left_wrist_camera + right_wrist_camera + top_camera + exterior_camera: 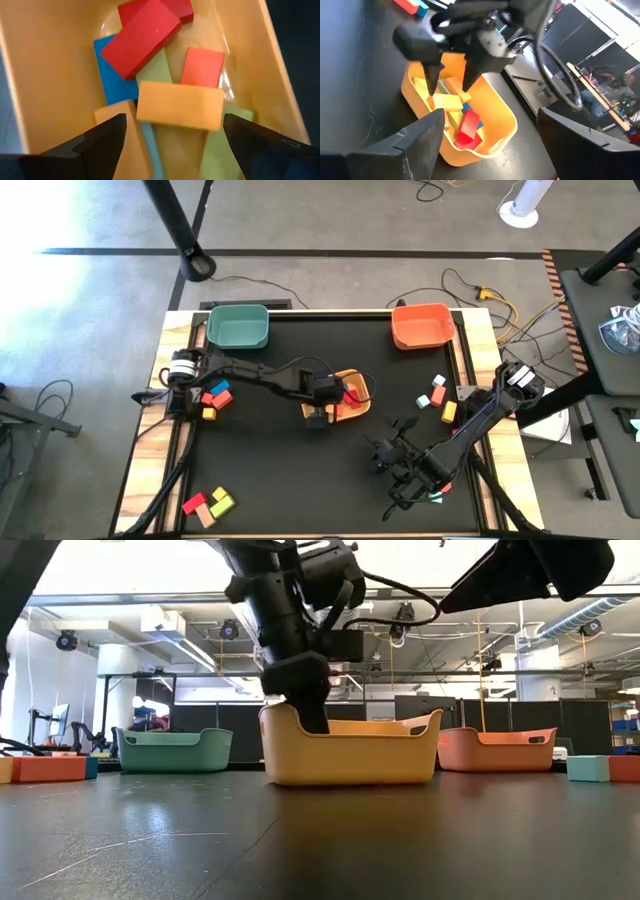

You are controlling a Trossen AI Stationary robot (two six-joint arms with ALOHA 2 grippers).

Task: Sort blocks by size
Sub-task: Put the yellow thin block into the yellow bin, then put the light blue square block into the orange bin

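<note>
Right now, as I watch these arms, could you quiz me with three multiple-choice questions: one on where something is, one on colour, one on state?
1. Where is the left gripper?
A. over the green bin
B. inside the yellow bin
C. off the table

2. What colour is the bin at the table's far right?
A. orange
B. blue
C. white

3. The left gripper's fingers are:
A. open
B. shut on a red block
C. hidden

Answers: 1 B, it reaches into the yellow bin; 2 A, the high view shows orange; 3 A, the fingers stand apart over a yellow block.

Blocks (180, 105) inside middle bin (358, 406).
</note>
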